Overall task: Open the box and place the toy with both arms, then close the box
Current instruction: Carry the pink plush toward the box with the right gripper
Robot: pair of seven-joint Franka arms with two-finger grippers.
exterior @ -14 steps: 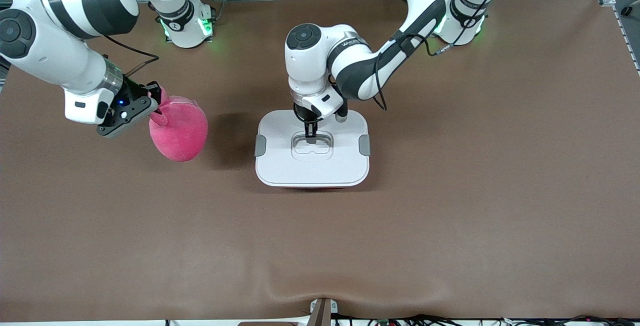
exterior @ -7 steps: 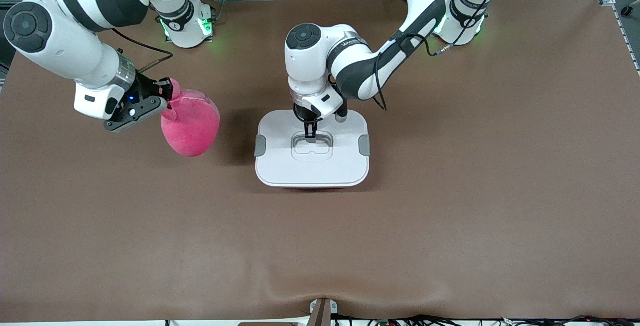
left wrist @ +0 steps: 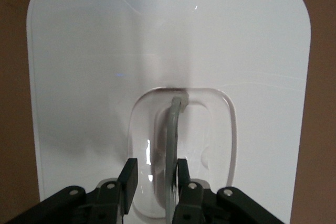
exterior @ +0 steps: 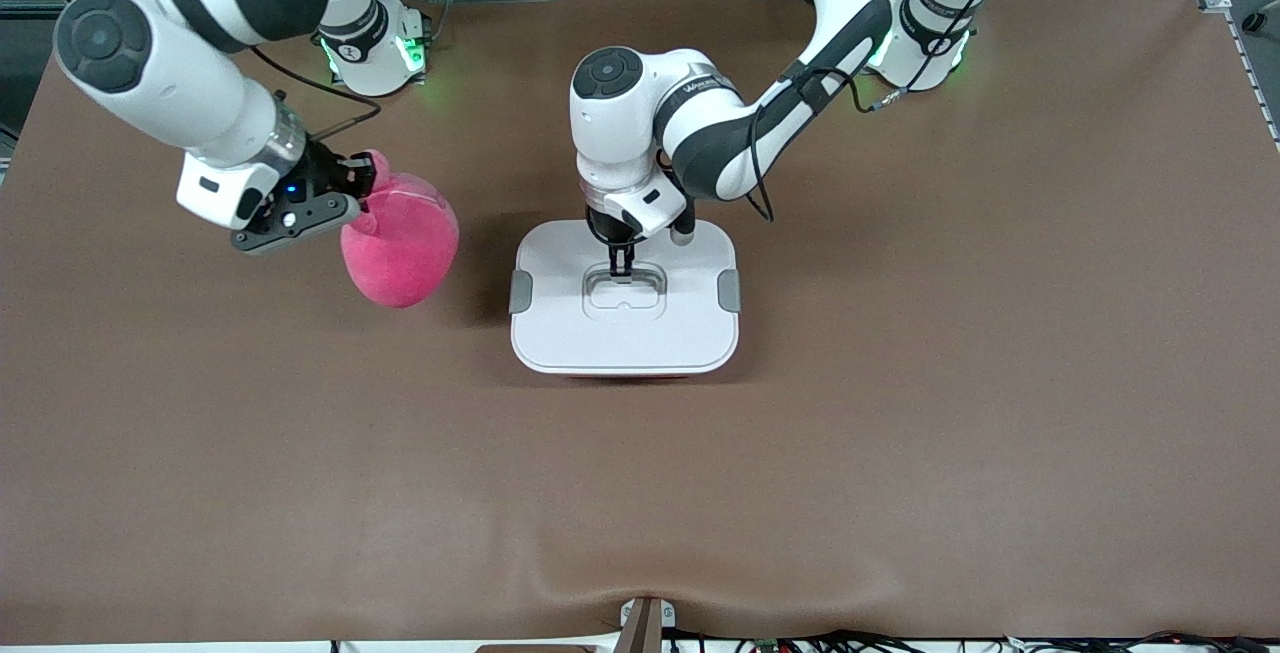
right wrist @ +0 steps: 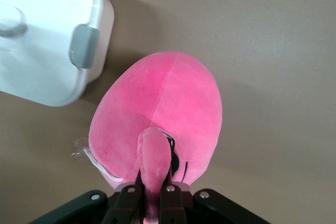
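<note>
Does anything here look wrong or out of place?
Nothing is spilled or broken. The only oddity: the toy dangles by one ear from the right gripper, beside the box, whose lid sits square and shut.

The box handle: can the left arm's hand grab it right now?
Probably yes. The left hand is already down in the white lid's hollow with its fingers on either side of the upright handle, and nothing blocks it.

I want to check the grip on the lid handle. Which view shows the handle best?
The left wrist view: the handle stands upright between the left claw fingers. The front view shows it small, partly covered by the claw. The right wrist view catches only an end of it.
</note>
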